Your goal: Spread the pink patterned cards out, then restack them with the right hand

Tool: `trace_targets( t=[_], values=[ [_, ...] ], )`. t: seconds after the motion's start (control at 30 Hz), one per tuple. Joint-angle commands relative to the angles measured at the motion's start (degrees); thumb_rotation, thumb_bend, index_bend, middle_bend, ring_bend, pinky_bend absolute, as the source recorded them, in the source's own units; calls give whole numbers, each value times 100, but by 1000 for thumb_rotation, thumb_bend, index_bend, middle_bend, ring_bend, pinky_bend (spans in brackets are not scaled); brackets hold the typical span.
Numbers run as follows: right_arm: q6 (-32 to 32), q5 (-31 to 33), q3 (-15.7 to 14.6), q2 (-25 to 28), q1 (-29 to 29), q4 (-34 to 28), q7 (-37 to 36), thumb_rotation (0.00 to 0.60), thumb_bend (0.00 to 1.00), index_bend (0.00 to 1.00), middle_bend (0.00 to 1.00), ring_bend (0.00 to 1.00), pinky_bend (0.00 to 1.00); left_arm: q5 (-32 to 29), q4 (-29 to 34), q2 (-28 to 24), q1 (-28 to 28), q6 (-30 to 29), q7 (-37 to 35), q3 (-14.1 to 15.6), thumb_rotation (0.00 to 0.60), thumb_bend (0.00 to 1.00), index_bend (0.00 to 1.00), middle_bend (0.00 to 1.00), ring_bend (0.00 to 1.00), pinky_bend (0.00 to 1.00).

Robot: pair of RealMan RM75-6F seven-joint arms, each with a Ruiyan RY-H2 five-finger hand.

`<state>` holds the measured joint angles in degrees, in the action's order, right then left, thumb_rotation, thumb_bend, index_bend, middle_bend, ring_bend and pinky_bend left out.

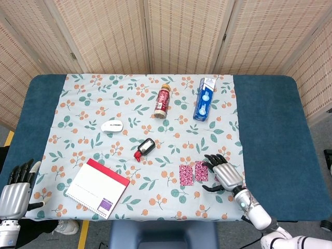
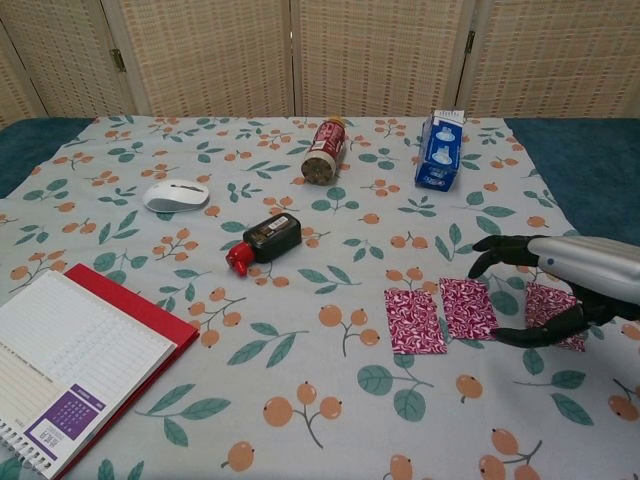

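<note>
Now: right hand [image 2: 565, 285] empty, fingers spread | flat rectangular pink patterned cards [image 2: 468, 308] | left hand [image 1: 16, 193] released

Cloth: a floral tablecloth [image 1: 104, 104] covers a blue table [image 1: 270, 129].
Far side: a red-labelled bottle [image 1: 163, 100] lies beside a blue carton [image 1: 204, 98].
Middle: a white computer mouse [image 1: 112, 126]; a small black-and-red bottle [image 1: 144, 149] on its side.
Near left: a red-edged spiral notebook [image 1: 97, 188].
Backdrop: woven folding screens [image 1: 176, 31].
</note>
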<state>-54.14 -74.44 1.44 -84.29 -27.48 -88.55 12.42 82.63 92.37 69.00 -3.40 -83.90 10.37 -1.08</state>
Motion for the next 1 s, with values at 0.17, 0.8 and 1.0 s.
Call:
trace_targets(
  t=[0.17,0.8,1.0],
  values=[
    [265,445,193,-432,-338,62,645,337,297,186,59,0,0,0,-70,11,21,-18,-87,0,600,88,92,0,60,0],
    [283,754,199,-1071,-659,554,1322,350,296,135,47,0,0,-74,-192,41,4,85,-177,-11,600,88,94,0,59,0],
    [188,700,112,-1076,-635,498,1366,350,296,135,46,0,0,-100,-212,31,19,90,-209,-9,600,88,94,0,60,0]
  ],
)
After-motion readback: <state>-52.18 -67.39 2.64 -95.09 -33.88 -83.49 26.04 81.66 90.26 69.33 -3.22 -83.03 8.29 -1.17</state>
